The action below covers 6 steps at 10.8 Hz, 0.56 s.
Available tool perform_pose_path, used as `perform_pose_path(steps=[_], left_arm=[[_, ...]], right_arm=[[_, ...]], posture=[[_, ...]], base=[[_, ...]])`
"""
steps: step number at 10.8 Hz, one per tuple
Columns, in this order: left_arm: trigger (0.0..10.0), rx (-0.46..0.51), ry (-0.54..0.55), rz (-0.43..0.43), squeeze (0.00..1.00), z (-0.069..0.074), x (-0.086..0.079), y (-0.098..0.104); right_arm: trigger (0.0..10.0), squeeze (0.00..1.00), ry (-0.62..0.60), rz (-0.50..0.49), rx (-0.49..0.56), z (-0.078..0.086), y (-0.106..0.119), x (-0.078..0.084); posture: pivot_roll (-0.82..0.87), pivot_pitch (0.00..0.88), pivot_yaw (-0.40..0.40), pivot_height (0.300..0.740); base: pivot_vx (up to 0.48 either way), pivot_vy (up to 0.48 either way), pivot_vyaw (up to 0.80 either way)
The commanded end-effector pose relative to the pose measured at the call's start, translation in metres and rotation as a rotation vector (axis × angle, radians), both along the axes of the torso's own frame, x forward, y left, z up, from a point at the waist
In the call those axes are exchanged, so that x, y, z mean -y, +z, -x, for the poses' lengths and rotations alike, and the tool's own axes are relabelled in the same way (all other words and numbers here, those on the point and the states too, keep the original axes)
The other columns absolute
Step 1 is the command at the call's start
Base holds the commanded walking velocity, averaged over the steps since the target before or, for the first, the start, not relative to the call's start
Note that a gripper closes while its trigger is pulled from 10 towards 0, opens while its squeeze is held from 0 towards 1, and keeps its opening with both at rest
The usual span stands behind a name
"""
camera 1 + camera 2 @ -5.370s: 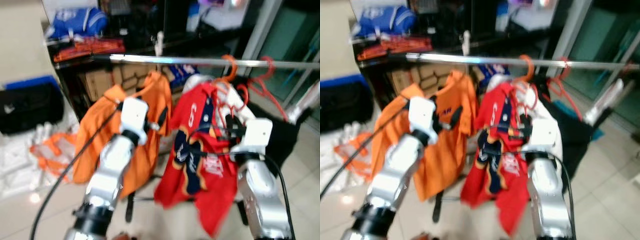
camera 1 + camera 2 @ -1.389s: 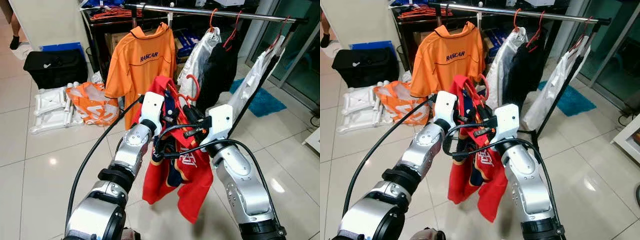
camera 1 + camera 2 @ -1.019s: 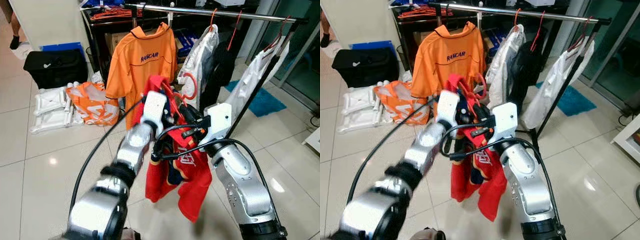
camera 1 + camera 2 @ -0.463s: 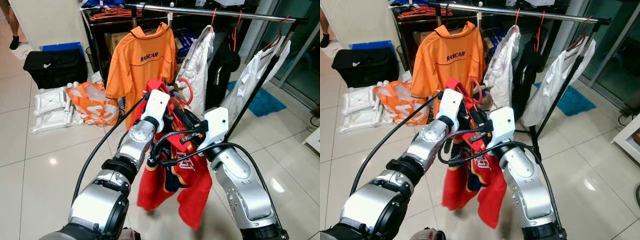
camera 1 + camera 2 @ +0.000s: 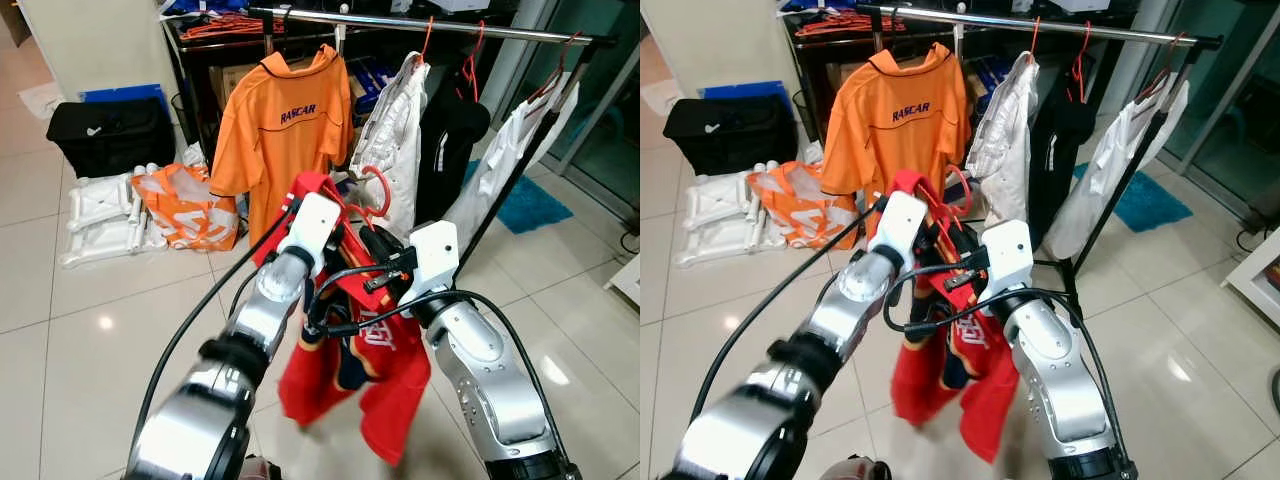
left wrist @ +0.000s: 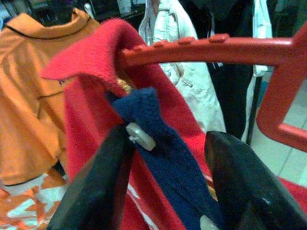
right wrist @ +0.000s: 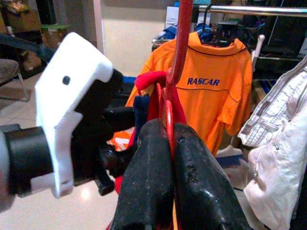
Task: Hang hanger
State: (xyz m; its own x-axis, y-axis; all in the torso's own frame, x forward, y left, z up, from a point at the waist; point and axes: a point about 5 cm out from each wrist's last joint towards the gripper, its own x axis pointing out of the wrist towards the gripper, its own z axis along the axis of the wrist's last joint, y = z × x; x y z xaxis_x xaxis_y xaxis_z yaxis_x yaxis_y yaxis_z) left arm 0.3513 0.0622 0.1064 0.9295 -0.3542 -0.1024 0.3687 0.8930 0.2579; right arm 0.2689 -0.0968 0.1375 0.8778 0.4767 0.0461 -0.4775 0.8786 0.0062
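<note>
Beyond the tiled floor point(image 5: 60, 300), the far rail point(image 5: 400, 22) awaits: right tool point(image 7: 169, 143) pinches the red hanger point(image 7: 180, 57), left tool point(image 6: 165, 167) spread around the jersey point(image 5: 385, 370); hanging remains.

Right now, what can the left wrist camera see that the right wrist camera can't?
The left wrist view alone shows the red shirt's navy placket with its white button, lying between the left gripper's open fingers. The right wrist view alone shows the right gripper pinched shut on the red hanger's stem, plus the RASCAR lettering and the metal rail. Both show the hanger, the red shirt and the orange shirt.
</note>
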Motion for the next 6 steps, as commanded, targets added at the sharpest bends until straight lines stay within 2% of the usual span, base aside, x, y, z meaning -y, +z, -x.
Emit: perform_pose_path(steps=[1,4,6], left_arm=[[0.0,0.019,0.009,-0.028,0.00,0.001,-0.004,0.005],[0.0,-0.035,0.042,-0.065,0.00,0.014,-0.018,-0.007],[0.0,-0.006,0.030,-0.063,0.00,0.023,-0.025,0.003]], right_arm=[[0.0,0.00,-0.020,0.006,0.011,-0.002,0.003,0.003],[0.0,0.00,-0.027,0.020,0.001,-0.004,-0.001,0.004],[0.0,0.00,-0.034,0.038,-0.005,-0.006,-0.004,0.006]], posture=[[-0.02,0.000,0.014,0.740],[-0.01,0.000,0.009,0.740],[0.00,0.000,0.007,0.740]], base=[[0.000,0.000,0.00],[0.000,0.000,0.00],[0.000,0.000,0.00]])
